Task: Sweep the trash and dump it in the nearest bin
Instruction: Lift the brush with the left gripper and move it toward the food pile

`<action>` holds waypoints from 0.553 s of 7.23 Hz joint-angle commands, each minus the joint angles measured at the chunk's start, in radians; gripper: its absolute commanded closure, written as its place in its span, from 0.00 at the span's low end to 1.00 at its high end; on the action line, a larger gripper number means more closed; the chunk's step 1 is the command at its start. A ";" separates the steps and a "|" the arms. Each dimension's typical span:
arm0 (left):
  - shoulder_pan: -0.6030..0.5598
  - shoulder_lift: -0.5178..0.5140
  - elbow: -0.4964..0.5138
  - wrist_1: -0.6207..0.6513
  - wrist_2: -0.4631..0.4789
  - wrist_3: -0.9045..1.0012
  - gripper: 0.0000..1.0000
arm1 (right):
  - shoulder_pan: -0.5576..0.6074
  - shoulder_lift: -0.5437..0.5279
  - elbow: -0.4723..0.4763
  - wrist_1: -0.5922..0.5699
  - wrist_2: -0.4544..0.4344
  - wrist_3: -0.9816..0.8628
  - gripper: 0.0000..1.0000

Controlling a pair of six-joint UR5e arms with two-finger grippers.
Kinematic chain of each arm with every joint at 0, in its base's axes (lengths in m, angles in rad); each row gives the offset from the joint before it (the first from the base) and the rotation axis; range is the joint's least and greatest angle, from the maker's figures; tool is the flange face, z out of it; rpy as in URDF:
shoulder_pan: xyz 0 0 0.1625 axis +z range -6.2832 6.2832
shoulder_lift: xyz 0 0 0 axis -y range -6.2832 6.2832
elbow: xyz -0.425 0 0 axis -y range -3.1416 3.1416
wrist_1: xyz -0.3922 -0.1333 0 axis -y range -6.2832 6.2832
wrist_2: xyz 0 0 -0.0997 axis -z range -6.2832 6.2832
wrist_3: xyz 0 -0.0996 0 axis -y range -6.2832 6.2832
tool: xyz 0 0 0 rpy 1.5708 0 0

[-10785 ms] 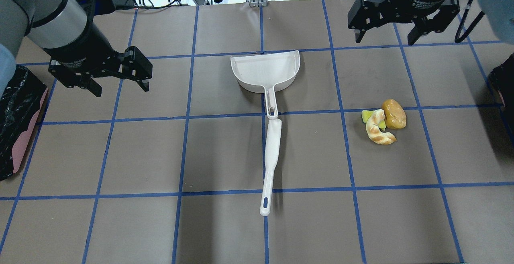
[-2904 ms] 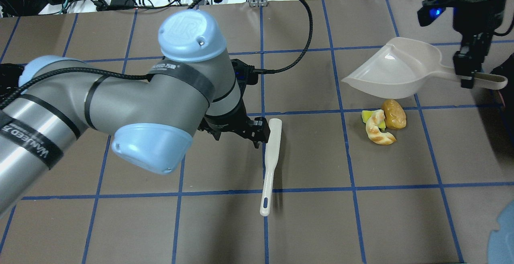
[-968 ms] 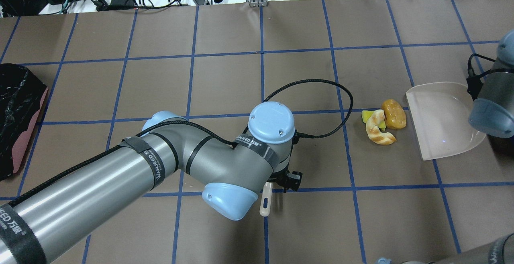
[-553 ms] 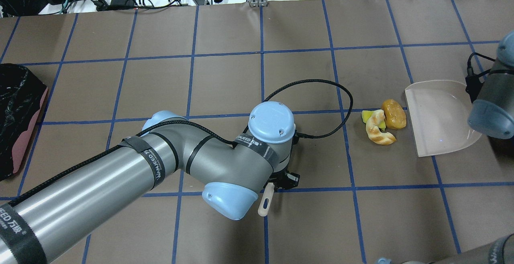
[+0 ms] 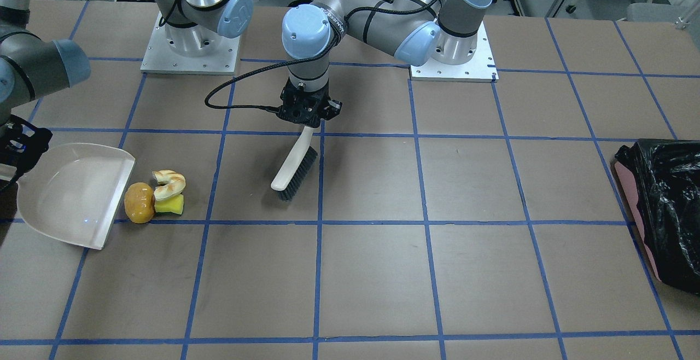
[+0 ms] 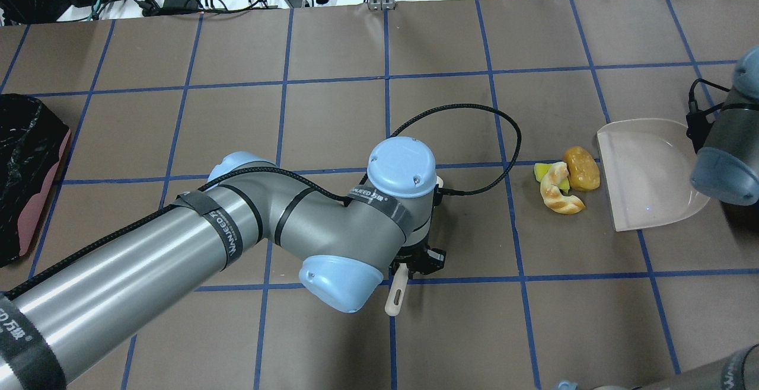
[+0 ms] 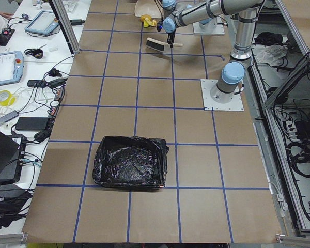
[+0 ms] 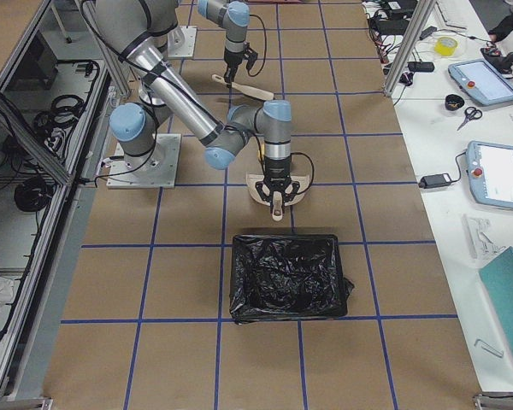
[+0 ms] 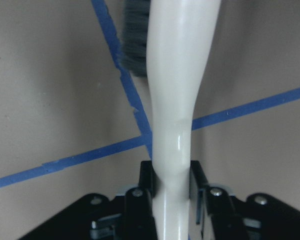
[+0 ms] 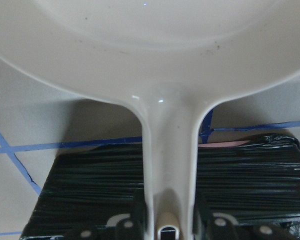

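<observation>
My left gripper [image 5: 306, 112] is shut on the handle of a white brush [image 5: 292, 166]. The brush is tilted, its dark bristles just above the table. The left wrist view shows both fingers [image 9: 146, 186] clamped on the handle [image 9: 177, 100]. My right gripper [image 10: 167, 222] is shut on the handle of the white dustpan [image 6: 649, 170], which rests on the table with its open lip beside the trash. The trash is an orange-brown bun [image 6: 581, 168], a ring pastry [image 6: 557, 191] and a yellow-green block [image 6: 541, 172]. The brush is about one grid square from the trash.
A black-bagged bin [image 8: 289, 278] stands just behind the dustpan on my right side and shows under the dustpan handle [image 10: 240, 175]. A second black bin [image 6: 24, 170] sits at the table's far left edge. Blue tape lines grid the brown table [image 6: 332, 117].
The dustpan has come down from the air onto the table and slid a little closer to the trash. My left gripper has closed on the brush handle and tilted it up.
</observation>
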 commanded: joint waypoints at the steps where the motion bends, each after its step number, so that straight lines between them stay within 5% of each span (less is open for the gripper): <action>1: 0.010 -0.017 0.093 -0.028 -0.102 -0.193 1.00 | 0.000 0.000 0.000 0.002 0.000 0.001 1.00; 4: 0.019 -0.110 0.243 -0.003 -0.291 -0.480 1.00 | 0.002 -0.001 0.002 0.004 0.000 0.001 1.00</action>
